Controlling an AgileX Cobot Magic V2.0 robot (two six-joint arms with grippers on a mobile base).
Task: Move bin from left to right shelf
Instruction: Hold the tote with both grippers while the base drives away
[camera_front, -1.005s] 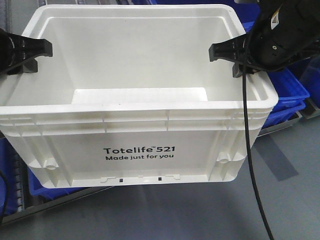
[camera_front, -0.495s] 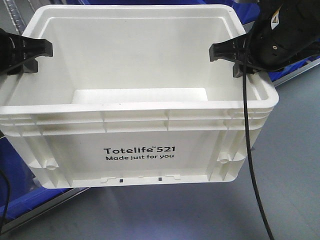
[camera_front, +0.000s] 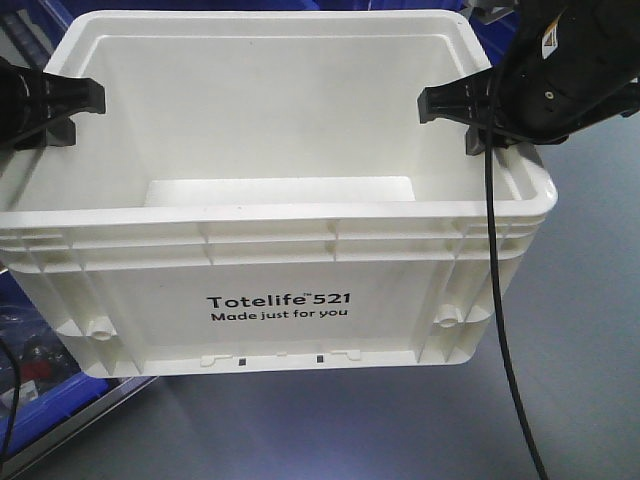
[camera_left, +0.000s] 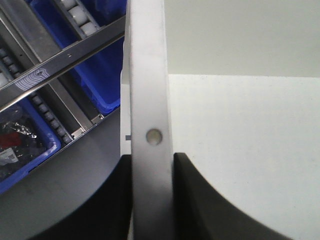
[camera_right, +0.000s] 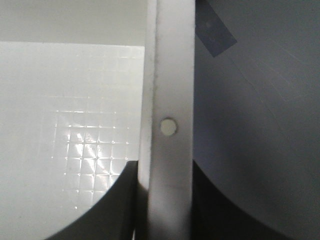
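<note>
The bin (camera_front: 280, 290), a large white tote printed "Totelife 521", hangs in the air and fills the front view. My left gripper (camera_front: 62, 112) is shut on its left rim (camera_left: 150, 100), and my right gripper (camera_front: 470, 112) is shut on its right rim (camera_right: 170, 100). In each wrist view a black finger sits on either side of the rim wall, pressed against it. The bin is empty inside (camera_right: 70, 125). The shelves are only partly in view.
A metal roller rack (camera_left: 55, 75) with blue bins (camera_left: 100, 65) lies to the left, below my left gripper. More blue bins (camera_front: 40, 380) show at the lower left of the front view. Grey floor (camera_front: 580, 330) spreads to the right.
The bin stays fixed between the grippers while the background slides left: the blue bins at the right have left the view and grey floor has replaced them.
</note>
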